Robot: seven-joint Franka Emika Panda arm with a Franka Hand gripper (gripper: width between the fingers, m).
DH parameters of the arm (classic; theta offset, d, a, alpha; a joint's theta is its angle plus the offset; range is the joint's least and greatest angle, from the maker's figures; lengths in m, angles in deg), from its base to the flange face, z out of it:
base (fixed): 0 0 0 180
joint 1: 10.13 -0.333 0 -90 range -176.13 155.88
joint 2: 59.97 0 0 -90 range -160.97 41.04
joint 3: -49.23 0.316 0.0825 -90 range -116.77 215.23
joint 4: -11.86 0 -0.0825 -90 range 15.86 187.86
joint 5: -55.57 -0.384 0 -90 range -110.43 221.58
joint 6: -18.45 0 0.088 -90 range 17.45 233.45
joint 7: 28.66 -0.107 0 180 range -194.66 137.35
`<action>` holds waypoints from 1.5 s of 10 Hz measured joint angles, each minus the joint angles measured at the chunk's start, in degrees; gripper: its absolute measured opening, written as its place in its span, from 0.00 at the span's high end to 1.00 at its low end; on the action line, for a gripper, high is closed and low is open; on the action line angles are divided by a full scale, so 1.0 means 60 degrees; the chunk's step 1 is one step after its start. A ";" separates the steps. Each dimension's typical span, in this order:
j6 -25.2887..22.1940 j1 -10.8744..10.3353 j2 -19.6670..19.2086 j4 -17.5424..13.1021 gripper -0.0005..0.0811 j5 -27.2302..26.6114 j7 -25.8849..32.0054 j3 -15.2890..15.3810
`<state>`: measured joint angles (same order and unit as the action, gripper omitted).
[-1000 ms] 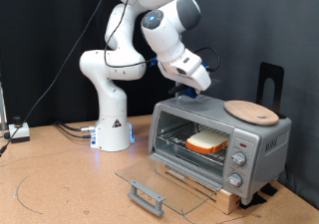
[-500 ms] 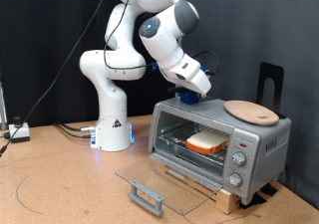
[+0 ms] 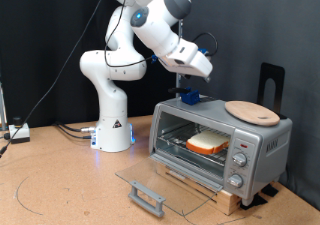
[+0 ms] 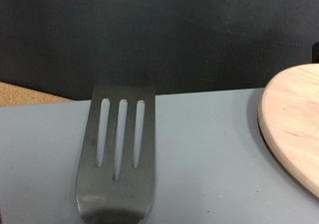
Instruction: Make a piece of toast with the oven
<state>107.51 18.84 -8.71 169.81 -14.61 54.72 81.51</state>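
While the arm is hovering up in the upper middle of the exterior view, the gripper (image 3: 190, 88) is open above one slotted spatula (image 4: 117, 159) lying on the roof of the one oven (image 3: 220, 140). One piece of toast (image 3: 208, 141) is lying flat on the rack inside, long axis running left-right. Its glass door (image 3: 150, 179) is hanging open toward the desk (image 3: 60, 185). One round wooden board (image 3: 251, 111) is sitting on top.

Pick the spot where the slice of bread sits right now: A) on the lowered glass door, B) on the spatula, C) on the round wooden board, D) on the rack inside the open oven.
D: the piece of toast lies on the wire rack inside the oven, whose glass door hangs open.
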 joint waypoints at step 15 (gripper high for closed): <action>0.1725 0.3670 -0.2223 -0.0325 0.00 0.1267 0.0849 -0.0880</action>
<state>117.86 40.86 -22.04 167.86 -7.01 59.81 76.24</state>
